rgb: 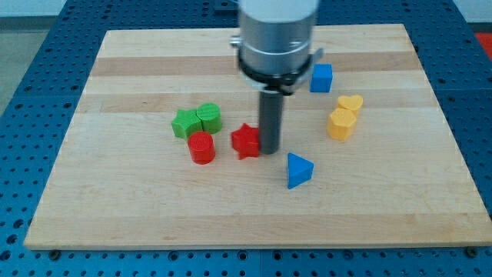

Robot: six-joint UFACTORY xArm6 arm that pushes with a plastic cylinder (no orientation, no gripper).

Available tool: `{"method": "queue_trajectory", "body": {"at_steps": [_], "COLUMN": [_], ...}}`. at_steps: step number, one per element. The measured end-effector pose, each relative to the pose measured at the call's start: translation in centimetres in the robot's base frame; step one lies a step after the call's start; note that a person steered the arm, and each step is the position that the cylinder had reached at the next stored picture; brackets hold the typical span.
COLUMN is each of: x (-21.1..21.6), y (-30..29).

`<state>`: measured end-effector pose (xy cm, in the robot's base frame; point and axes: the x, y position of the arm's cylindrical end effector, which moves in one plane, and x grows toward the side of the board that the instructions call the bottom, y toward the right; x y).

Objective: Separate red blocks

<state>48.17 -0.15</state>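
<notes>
A red star-shaped block lies near the middle of the wooden board. A red cylinder stands a short way to its left, with a small gap between them. My tip rests on the board right against the red star's right side. The rod rises from there to the grey arm body at the view's top.
A green star-shaped block and a green cylinder touch each other just above the red cylinder. A blue triangle lies right of my tip. A blue cube, a yellow heart and a yellow hexagonal block sit at the right.
</notes>
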Motion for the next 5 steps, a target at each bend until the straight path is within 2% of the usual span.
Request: {"method": "queue_trajectory", "body": {"at_steps": [2, 3, 5], "x": [0.0, 0.0, -0.9], "y": [-7.0, -7.7, -4.1]}}
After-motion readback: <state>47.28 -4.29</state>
